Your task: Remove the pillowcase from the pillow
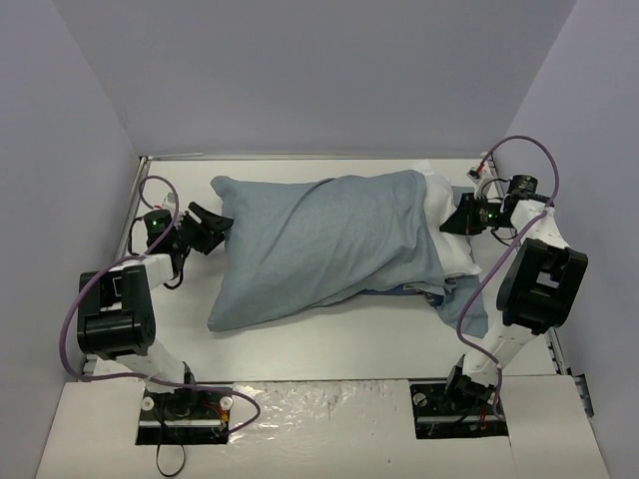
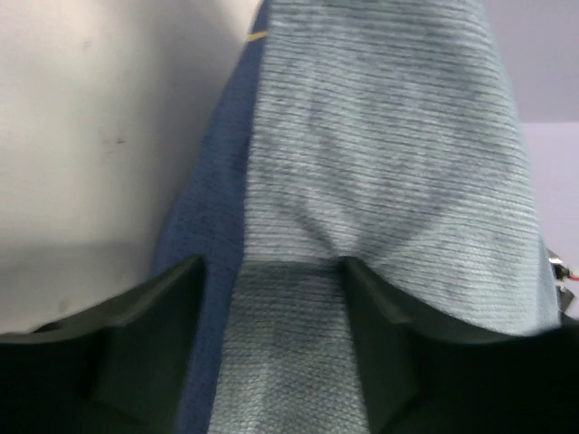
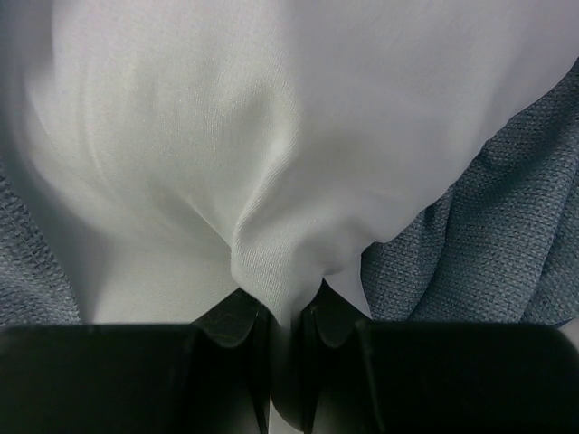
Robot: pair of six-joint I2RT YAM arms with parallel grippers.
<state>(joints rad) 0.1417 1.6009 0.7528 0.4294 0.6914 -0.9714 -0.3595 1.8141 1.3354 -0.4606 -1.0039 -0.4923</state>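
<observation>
The pillowcase (image 1: 329, 239) lies across the table with its lighter grey-blue side up and covers most of the pillow. The white pillow (image 1: 457, 257) sticks out of the sack's right end. My left gripper (image 1: 212, 222) is at the sack's left end; in the left wrist view my left gripper (image 2: 271, 267) has a thick fold of the pillowcase (image 2: 380, 154) between its fingers, with creases running from one fingertip. My right gripper (image 1: 456, 219) is at the right end; in the right wrist view my right gripper (image 3: 285, 312) pinches a fold of the pillow (image 3: 271, 136), with pillowcase cloth (image 3: 488, 235) beside it.
The white table (image 1: 300, 344) is walled in by grey panels at the back and on both sides. A loose blue flap of the sack (image 1: 471, 304) hangs by the right arm (image 1: 539, 284). Purple cables (image 1: 534, 150) loop over both arms. The arm bases stand on a raised front ledge (image 1: 319, 419).
</observation>
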